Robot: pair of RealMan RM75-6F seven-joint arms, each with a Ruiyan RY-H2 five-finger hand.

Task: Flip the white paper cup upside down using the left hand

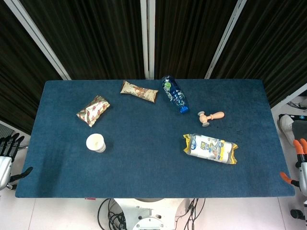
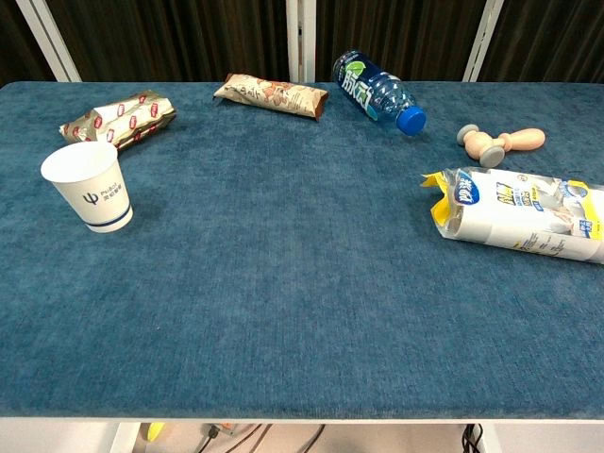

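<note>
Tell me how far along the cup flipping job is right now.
Nothing looks done yet: the white paper cup stands upright, mouth up, on the blue cloth table. Nothing is in hand: the left hand waits off the table's left edge, holding nothing. Reaching, gripping and turning the cup over are all left.

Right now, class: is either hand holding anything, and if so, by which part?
Nothing is held. The left hand and right hand sit off the table's sides; the white paper cup stands untouched.
</note>
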